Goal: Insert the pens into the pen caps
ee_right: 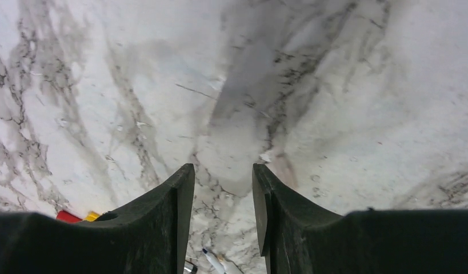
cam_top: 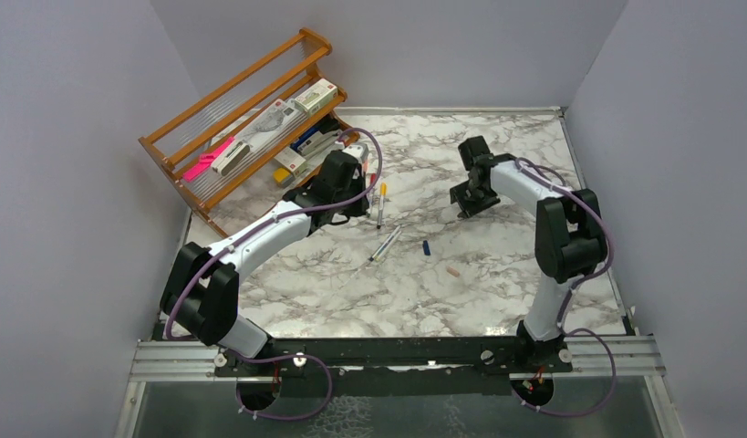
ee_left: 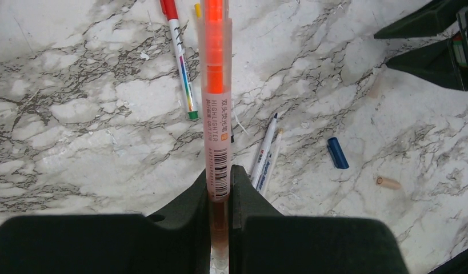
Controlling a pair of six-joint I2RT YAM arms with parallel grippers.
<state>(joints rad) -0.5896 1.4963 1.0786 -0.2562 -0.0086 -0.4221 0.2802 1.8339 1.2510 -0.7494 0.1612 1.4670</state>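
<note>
L: your left gripper [ee_left: 221,174] pinches orange pen [ee_left: 215,114] at its rear, front end free for capping | R: right gripper [ee_right: 223,168] half-open, empty, probably for pale pinkish cap [ee_left: 338,152]

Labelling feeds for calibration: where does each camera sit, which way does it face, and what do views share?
Top external: high behind the bases, looking down on the marble table; left arm and right arm show.
Left wrist: on the left gripper, looking along its jaws, shut on the orange pen, at the table.
Right wrist: on the right gripper, facing a pale pinkish cap on the marble between open jaws.
Shared: the dark blue cap shows in top and left wrist views.
</note>
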